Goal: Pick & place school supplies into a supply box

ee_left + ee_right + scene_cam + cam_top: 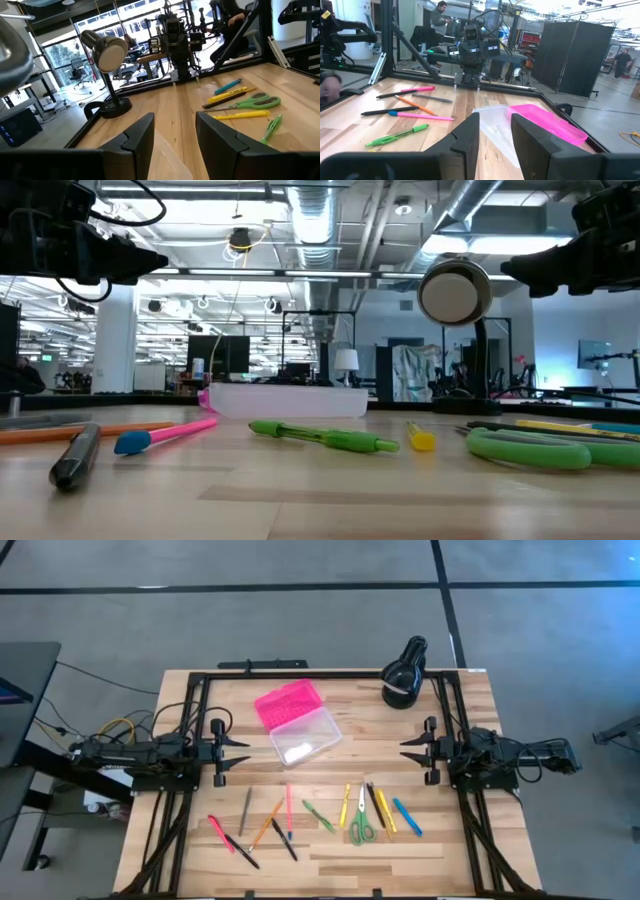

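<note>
The supply box lies open at the table's middle, its clear base (305,737) flat on the wood and its pink lid (287,703) folded back toward the far edge. The school supplies lie in a row nearer the front edge: a pink pen (220,833), an orange pencil (266,823), a green pen (318,816), green-handled scissors (361,820), a blue pen (407,817) and several more. My left gripper (240,748) hovers open left of the box, pointing level at it. My right gripper (408,748) hovers open to the box's right, facing the left one. Neither touches anything.
A black round lamp (405,670) stands at the far right corner. A black frame (300,674) runs along the table's far edge and down both sides. Bare wood lies between the box and the row of pens. People show in the room beyond the table.
</note>
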You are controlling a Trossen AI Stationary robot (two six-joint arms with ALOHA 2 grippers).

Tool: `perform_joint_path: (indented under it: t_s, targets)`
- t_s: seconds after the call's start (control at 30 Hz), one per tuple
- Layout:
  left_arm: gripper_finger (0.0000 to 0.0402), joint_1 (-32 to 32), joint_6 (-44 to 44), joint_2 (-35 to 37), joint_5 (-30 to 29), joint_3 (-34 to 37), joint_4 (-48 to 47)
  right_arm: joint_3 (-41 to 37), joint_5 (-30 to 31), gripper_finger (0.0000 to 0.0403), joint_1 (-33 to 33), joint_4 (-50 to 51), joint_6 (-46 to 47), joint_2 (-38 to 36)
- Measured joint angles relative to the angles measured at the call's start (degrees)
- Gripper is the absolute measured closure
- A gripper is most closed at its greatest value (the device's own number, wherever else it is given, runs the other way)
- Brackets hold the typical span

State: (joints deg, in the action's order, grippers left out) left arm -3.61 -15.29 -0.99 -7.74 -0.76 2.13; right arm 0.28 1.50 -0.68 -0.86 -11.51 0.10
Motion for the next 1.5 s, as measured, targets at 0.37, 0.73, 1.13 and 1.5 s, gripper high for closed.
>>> perform_joint_path:
  t_s: [0.37, 0.73, 1.13, 1.5]
  targets:
    - [0.0262, 0.0, -0.33, 0.0, 0.0, 0.01, 0.01, 0.0, 0.0, 0.0294, 0.01, -0.01, 0.0, 0.0]
    - [0.0262, 0.01, -0.34, 0.0, -0.01, 0.01, 0.19, 0.01, 0.0, 0.0294, -0.01, -0.01, 0.0, 0.0]
    - [0.0262, -0.01, 8.57, 0.02, -0.06, 0.03, 1.34, -0.01, 0.0, 0.0294, 0.01, -0.02, 0.01, 0.0]
    - [0.0262, -0.01, 13.07, 0.02, -0.21, 0.03, 1.68, -0.01, 0.07, 0.0294, -0.01, -0.96, 18.49, 0.02]
